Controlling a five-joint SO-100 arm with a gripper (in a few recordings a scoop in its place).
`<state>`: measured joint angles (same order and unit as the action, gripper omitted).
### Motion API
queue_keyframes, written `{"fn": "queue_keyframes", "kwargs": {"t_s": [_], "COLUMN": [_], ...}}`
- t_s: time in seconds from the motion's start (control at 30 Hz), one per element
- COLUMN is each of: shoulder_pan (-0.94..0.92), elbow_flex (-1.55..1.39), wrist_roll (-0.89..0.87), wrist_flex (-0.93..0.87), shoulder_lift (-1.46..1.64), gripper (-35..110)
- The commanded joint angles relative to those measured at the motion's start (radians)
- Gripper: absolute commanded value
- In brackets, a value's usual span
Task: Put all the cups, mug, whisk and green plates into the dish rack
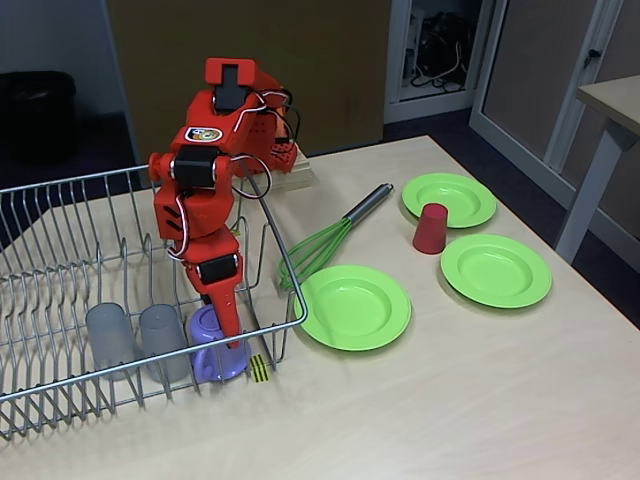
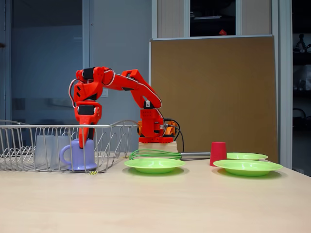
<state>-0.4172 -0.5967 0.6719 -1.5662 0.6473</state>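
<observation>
**Red arm at the dish rack, mug inside**

Silver wire dish rack (image 1: 60, 215) serves as landmark. Pincer (image 1: 228, 335) reaches down into its front right corner, at the lilac mug (image 1: 215, 345); jaws hidden, grip cannot be told. Two grey tumblers (image 1: 110, 337) stand inside, left of the mug. Right of the rack on the worktop (image 1: 450, 400): green whisk (image 1: 318, 245), three green plates (image 1: 355, 306), red cup (image 1: 431, 228).

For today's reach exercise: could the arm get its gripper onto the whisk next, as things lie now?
Probably yes. The whisk lies flat on the table just outside the dish rack, near the arm's base, nothing on top; its loops touch or overlap one green plate. The gripper must first lift clear of the mug.
</observation>
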Motion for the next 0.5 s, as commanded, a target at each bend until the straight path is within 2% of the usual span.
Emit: {"fn": "queue_keyframes", "kwargs": {"t_s": [0.0, 0.2, 0.47], "shoulder_pan": [-0.023, -0.008, 0.009], "elbow_flex": [0.017, 0.015, 0.043], "wrist_roll": [0.026, 0.041, 0.051], "wrist_flex": [-0.017, -0.029, -0.075], "shoulder_lift": [0.008, 0.012, 0.054], "gripper": [37, 43, 44]}}
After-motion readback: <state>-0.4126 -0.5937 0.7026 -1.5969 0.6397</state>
